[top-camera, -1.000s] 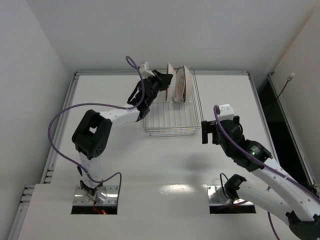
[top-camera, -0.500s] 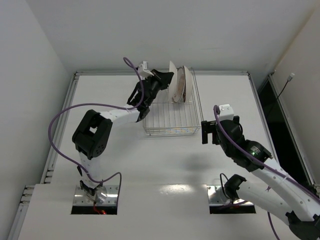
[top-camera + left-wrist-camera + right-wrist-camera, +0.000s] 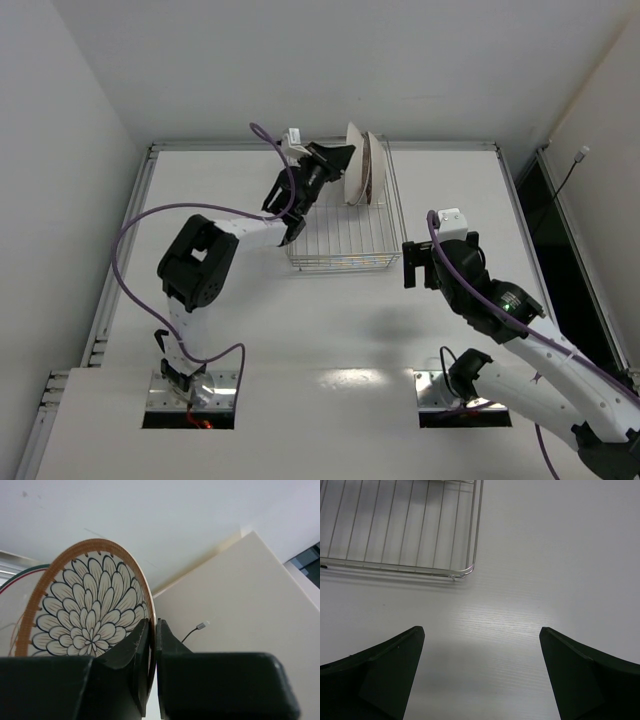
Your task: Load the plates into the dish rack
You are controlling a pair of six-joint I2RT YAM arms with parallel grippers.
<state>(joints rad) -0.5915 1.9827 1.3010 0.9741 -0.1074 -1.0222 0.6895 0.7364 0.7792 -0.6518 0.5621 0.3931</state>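
Left pincer (image 3: 152, 626) is clamped on the rim of the petal plate (image 3: 90, 611), one finger on each face, the gap between them only as wide as the rim. Plate is brown-rimmed with a dense black-outlined petal pattern. The patterned face is towards my left wrist camera.

From the top camera, the left pincer (image 3: 337, 160) is reached out over the far left part of the dish rack (image 3: 340, 232). The petal plate (image 3: 352, 176) stands on edge there, roughly upright, at the rack's far end. Can't tell whether its lower edge is seated on the wires or between the tines: my pincer and the plate itself block that.

A second plate (image 3: 373, 168) stands on edge just to the right of it, same end of the rack, very close or touching. Can't separate from above whether that is one plate or two. In the left wrist view, a sliver of a plate (image 3: 12, 605) with thin green and red rim lines shows behind the petal plate.

Right pincer (image 3: 480, 630) is wide open with nothing between the fingers. It hangs above bare bench (image 3: 530, 570), with the near right corner of the dish rack (image 3: 465, 572) just ahead and to the left. From the top, the right pincer (image 3: 412, 262) sits off the rack's near right corner, apart from it and not touching anything. The near part of the rack floor holds no plates.
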